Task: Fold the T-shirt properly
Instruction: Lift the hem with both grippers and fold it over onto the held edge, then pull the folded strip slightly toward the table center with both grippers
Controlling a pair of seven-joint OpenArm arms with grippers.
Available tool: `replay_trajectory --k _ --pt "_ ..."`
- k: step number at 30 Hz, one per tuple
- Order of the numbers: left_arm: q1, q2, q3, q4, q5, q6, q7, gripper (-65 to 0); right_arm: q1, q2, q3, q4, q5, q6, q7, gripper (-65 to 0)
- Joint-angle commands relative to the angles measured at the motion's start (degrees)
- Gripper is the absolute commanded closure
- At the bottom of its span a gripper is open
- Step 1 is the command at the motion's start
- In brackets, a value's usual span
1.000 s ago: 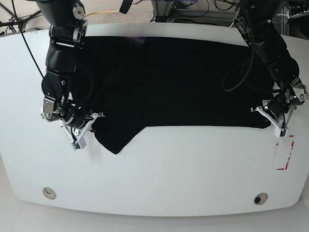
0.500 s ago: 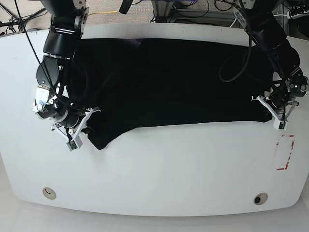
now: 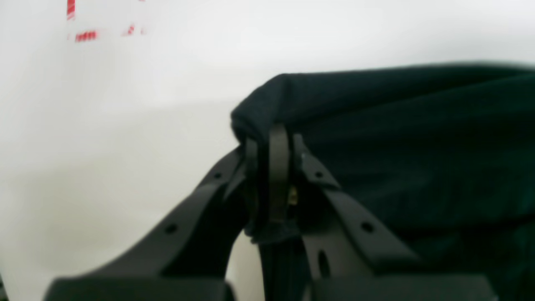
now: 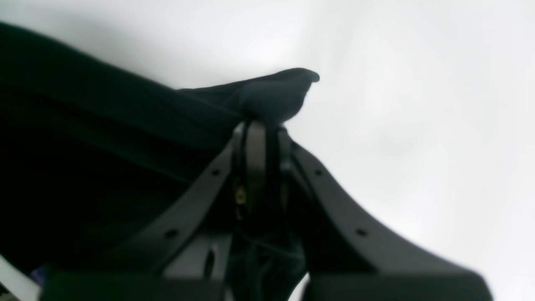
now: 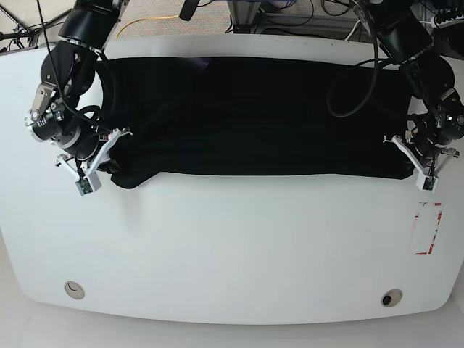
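T-shirt (image 5: 254, 116): soft matte black fabric, spread as a wide band across the far half of the worktop (image 5: 232, 246), its near edge almost straight, a rounded lump sagging at the near left corner.
Left claw (image 3: 271, 138): clenched on a bunched corner of the shirt at the right end.
Right claw (image 4: 261, 129): clenched on a pointed fold of cloth at the left end.
Worktop: smooth, glossy white, rounded corners.
Label (image 5: 428, 228): red-and-white rectangle, near right.
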Motion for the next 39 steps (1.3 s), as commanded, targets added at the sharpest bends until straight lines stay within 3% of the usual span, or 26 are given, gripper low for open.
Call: replay_trajectory --k 1,11,19,28,33,36,39 --pt "-0.1 -1.0 -0.1 3.0 0.4 0.4 -0.8 0.0 -1.7 0.8 0.3 3.3 2.3 -0.2 0.8 0.0" --pt "8.6 -1.1 -0.1 10.1 0.4 0.4 0.3 0.0 -12.6 0.9 0.4 9.0 7.9 -0.2 0.6 0.0" --pt "15.1 -2.6 -0.3 12.1 0.4 0.4 0.0 0.0 -19.1 1.5 0.4 8.9 7.9 -0.2 0.6 0.0" --pt "18.2 -4.7 -0.2 11.7 0.5 0.4 0.0 -0.1 -22.8 1.6 0.6 8.7 7.8 -0.9 1.0 0.0" --pt "19.3 -5.1 -0.2 11.7 0.5 0.4 0.2 -0.4 -23.1 0.9 4.9 8.6 7.8 -0.8 0.6 -0.3" --pt "20.2 -5.1 -0.1 11.7 0.9 0.4 0.3 -2.6 -23.9 1.2 5.3 7.2 7.8 -0.9 0.6 -6.0" --pt "20.8 -5.1 -0.1 11.8 0.9 0.4 0.3 -14.3 -24.1 1.3 5.3 7.2 7.8 -1.2 0.6 -18.5"
